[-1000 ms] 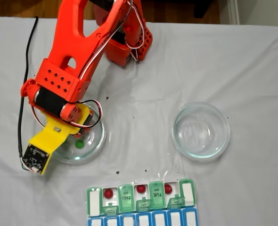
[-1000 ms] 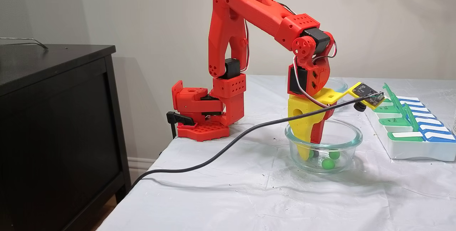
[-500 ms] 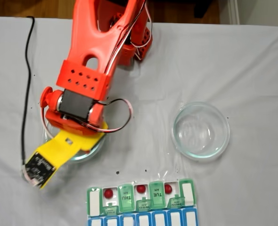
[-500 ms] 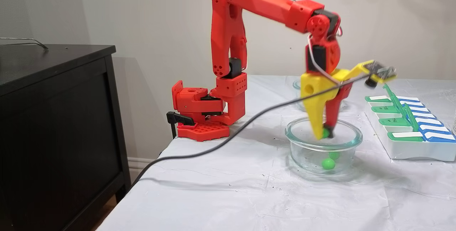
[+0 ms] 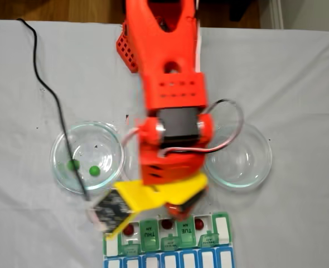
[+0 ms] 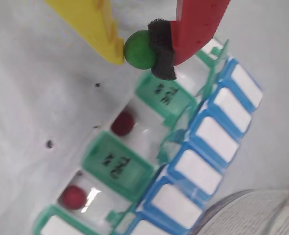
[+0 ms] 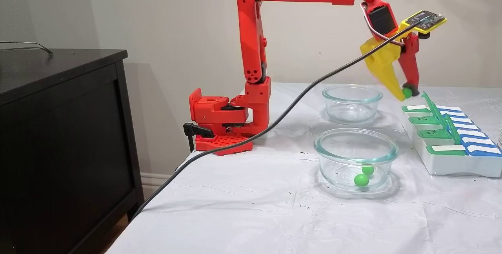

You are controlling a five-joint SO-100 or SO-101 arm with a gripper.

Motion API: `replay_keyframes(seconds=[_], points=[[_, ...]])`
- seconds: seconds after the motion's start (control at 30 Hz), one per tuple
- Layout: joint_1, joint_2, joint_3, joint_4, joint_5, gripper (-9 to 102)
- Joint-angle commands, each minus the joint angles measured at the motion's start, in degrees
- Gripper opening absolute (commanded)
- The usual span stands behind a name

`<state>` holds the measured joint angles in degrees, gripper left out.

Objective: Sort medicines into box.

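The gripper (image 6: 137, 49) clamps a green ball (image 6: 140, 49) between its yellow finger and the foam pad of its red finger. Just beneath the jaws lies the pill box (image 6: 134, 166) (green lids raised), with three dark red balls (image 6: 122, 123) in open compartments. Two more green balls (image 7: 361, 180) sit in a glass dish (image 7: 356, 144), well away from the jaws.

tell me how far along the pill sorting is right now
Done: three dark red balls lie in open compartments of the pill organizer. In hand: the gripper pinches one green ball just above the organizer's row of green lids. Left: two green balls sit in the near glass dish, waiting to be carried over; the far glass dish holds nothing.
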<state>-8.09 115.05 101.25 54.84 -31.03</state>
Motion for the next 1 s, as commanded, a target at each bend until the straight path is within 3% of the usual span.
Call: replay_keyframes(seconds=[0.0, 0.47, 0.97], points=[[-3.5, -0.3, -0.5, -8.1, 4.8, 0], [-6.9, 0.5, 6.2, -10.1, 4.4, 0], [-5.8, -7.1, 0.4, -15.4, 6.2, 0]])
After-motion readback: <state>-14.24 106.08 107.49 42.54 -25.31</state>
